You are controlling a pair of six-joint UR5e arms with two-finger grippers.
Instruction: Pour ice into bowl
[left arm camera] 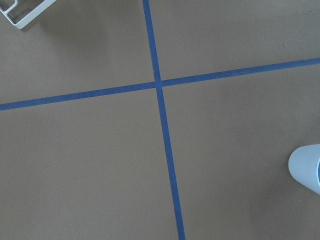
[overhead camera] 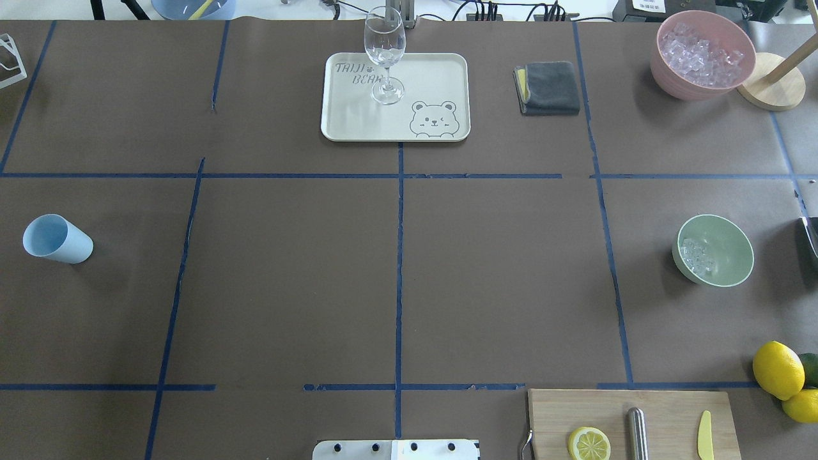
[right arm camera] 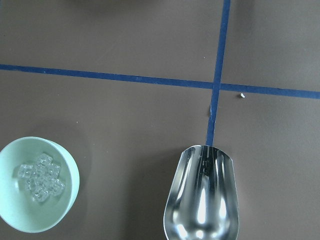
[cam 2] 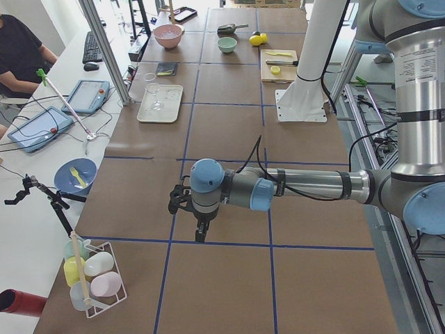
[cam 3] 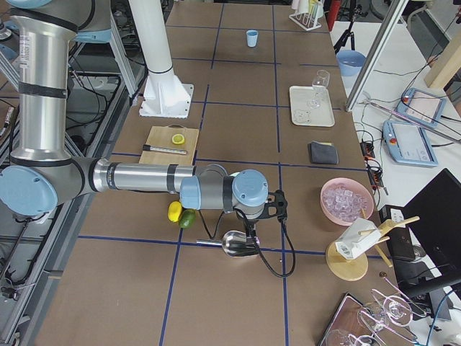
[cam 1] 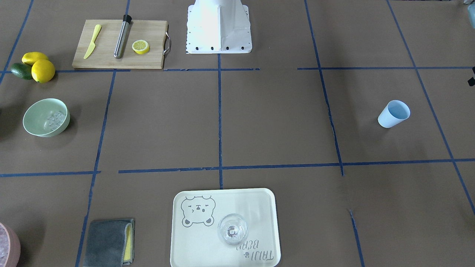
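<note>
The mint-green bowl [overhead camera: 727,246] stands at the table's right side and holds a small heap of clear ice cubes [overhead camera: 695,256]. It also shows in the front view [cam 1: 36,111] with the ice [cam 1: 54,120] inside. In the right wrist view the bowl [right arm camera: 15,156] with ice [right arm camera: 40,177] sits at lower left, and an empty metal scoop [right arm camera: 202,197] is at the bottom centre. My right gripper [cam 3: 250,232] hangs just over the scoop [cam 3: 236,244]; I cannot tell its state. My left gripper [cam 2: 199,235] hangs over bare table; I cannot tell its state.
A pink container of ice [overhead camera: 703,54] stands back right beside a wooden stand [overhead camera: 770,89]. A tray [overhead camera: 434,76] bears a wine glass [overhead camera: 385,57]. A grey cloth [overhead camera: 548,88], light blue cup [overhead camera: 56,239], cutting board [overhead camera: 664,409] and lemons [overhead camera: 778,369] are around.
</note>
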